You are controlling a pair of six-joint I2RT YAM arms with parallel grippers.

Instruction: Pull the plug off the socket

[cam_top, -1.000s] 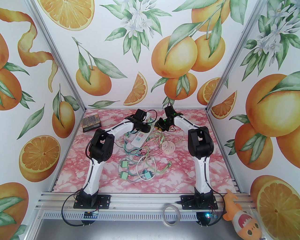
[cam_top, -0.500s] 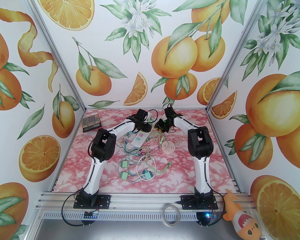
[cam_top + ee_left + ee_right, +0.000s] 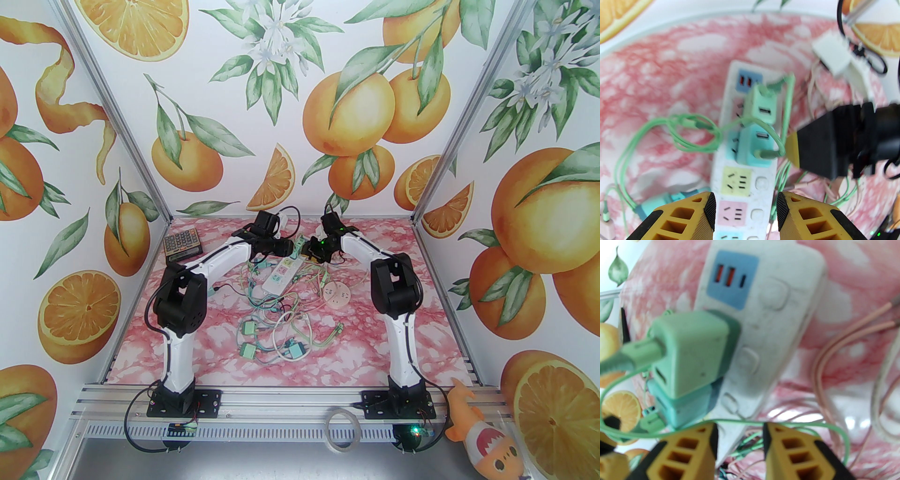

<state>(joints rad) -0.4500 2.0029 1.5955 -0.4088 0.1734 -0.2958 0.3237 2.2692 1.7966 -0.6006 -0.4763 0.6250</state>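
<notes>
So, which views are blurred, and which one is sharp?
Top external: sharp and evenly lit. Left wrist: soft all over, yet the sockets of the power strip are readable. Right wrist: the green plug is close and blurred.

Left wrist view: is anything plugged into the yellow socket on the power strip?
No, the yellow socket is bare; the teal plug and the light green plug sit in sockets beyond it.

Light was bright and even, casting only faint, soft shadows on the pink marbled tabletop (image 3: 403, 300). Both wrist views were blurred and bowed at their edges; the pale green square plastic plug (image 3: 689, 352) looked smeared.
</notes>
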